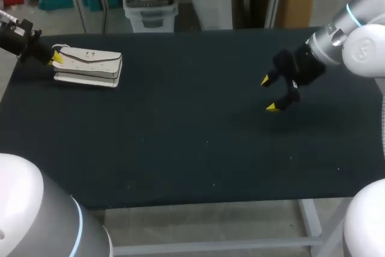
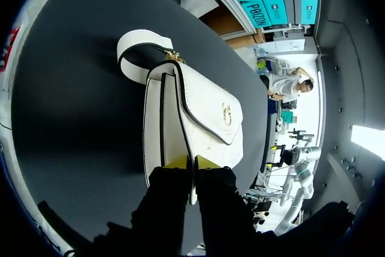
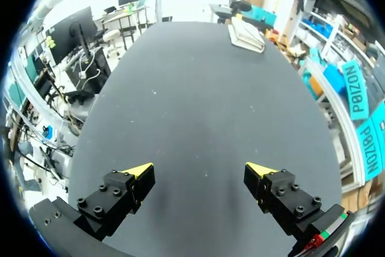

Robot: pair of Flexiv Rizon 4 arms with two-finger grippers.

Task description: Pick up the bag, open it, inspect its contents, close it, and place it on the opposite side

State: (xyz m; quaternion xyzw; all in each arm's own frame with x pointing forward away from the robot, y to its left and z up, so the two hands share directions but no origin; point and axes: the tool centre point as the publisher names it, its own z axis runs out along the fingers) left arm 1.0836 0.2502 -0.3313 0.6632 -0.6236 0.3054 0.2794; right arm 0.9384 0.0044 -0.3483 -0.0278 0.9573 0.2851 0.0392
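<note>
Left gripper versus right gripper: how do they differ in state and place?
The left gripper pinches an edge of the white bag, fingers nearly together; the right gripper is spread wide, holding nothing. The left gripper is at the bag; the right gripper hangs over the table, far from it. Both have yellow tips.

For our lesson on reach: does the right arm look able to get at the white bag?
Probably, with a long stretch: only bare table lies between the open right gripper and the bag.
</note>
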